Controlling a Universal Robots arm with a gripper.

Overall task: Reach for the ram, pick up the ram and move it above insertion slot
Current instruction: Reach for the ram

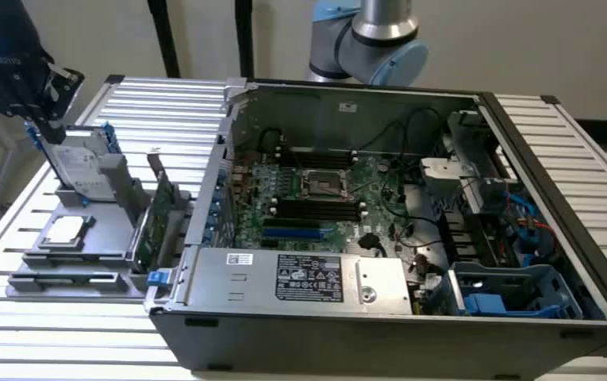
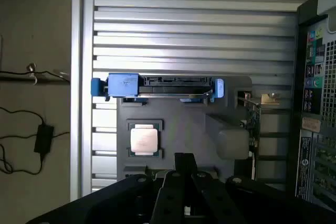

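Nothing held — my jaws (image 2: 184, 163) are pinched together above the holder (image 1: 91, 238) by the desk (image 1: 59, 329) edge; the ram (image 1: 68, 278) sits grooved there — kept steady for gripping, I judge.

- Robot arm (image 1: 372, 36): upper part cut off by the exterior view's top edge.
- Claw (image 2: 184, 165): body runs off the wrist view's edge and covers one end of the grey holder (image 2: 178, 129).
- Ram (image 1: 65, 279): markings too small to tell.
- Computer case (image 1: 388, 341): front cut by the exterior view's bottom edge.
- Label (image 1: 309, 279): print unreadable.
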